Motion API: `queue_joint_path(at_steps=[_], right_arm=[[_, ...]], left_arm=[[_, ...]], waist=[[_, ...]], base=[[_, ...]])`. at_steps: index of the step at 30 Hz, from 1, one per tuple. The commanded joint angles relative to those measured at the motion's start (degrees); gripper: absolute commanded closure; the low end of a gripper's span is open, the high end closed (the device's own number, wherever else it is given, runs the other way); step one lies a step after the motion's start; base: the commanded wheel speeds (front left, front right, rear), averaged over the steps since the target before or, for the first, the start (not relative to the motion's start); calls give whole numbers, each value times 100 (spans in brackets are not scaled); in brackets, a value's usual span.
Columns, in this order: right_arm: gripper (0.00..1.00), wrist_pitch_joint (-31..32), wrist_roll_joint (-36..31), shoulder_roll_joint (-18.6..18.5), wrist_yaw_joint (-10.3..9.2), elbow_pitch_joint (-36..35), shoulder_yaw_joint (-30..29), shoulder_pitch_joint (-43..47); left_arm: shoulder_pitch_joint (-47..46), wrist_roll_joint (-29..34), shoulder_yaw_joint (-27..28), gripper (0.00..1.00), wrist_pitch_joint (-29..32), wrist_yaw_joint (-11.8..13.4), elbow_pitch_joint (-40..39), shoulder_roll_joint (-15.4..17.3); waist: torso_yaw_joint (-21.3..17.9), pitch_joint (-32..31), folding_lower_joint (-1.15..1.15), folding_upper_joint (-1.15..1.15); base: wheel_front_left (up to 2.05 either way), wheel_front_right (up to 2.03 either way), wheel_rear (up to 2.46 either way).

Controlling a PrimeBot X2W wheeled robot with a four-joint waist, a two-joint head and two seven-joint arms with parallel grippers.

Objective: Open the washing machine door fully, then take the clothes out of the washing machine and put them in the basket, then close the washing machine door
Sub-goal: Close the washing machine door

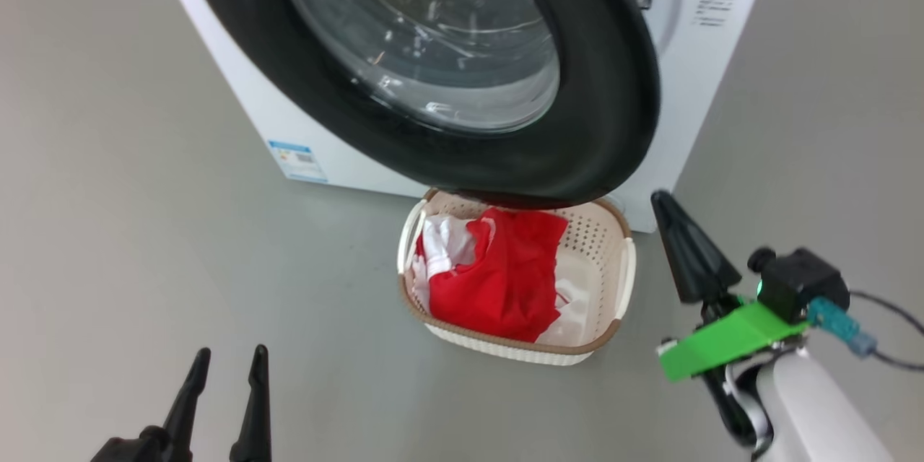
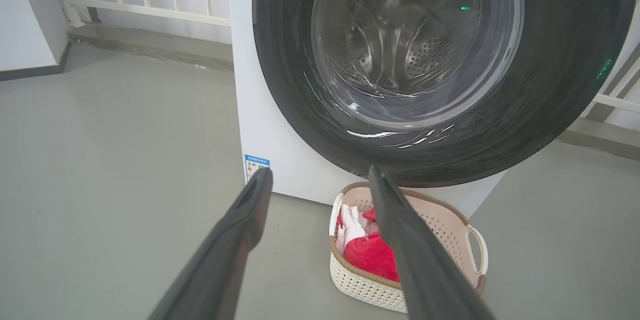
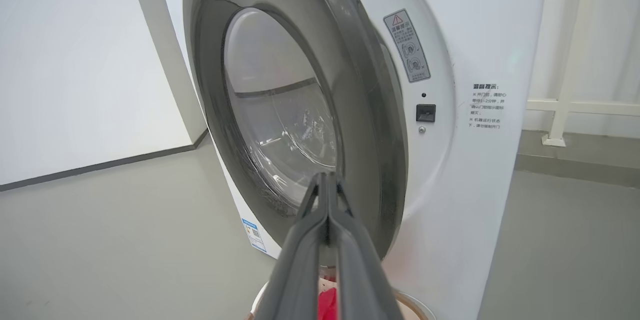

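Door: the washing machine door (image 1: 599, 130) stands ajar, swung out from the washing machine (image 1: 693, 86), its lower rim over the basket's far edge.
Basket: the basket (image 1: 505, 352) sits on the grey floor (image 1: 144, 231), just in front of the machine.
Clothes: the red and white clothes (image 1: 505, 274) lie inside the basket.
Left gripper: the left gripper (image 1: 232, 352) is near left, well apart from the basket, released with its fingers spread.
Right gripper: the right gripper (image 1: 660, 201) is right of the basket, clenched on itself, its tips near the door's lower edge. Contact cannot be told.
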Motion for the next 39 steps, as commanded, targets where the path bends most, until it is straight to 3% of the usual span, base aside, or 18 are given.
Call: queue_joint_path(at_steps=[1, 20, 39], right_arm=[[100, -36, 6, -51, 42, -86, 156, -284], [100, -36, -229, -104, 42, 458, -137, -1890], [100, -36, -446, -324, 42, 467, -965, -3106]], left_arm=[[-170, -68, 168, 0, -51, -32, -116, 33], [-960, -595, -123, 0, -51, -32, -82, 16], [-1544, -905, -493, 0, -51, -32, -136, 15]], waist=[[182, 209, 0, 0], [501, 1237, 0, 0], [890, 2056, 0, 0]], base=[[0, 0, 0], [0, 0, 0], [0, 0, 0]])
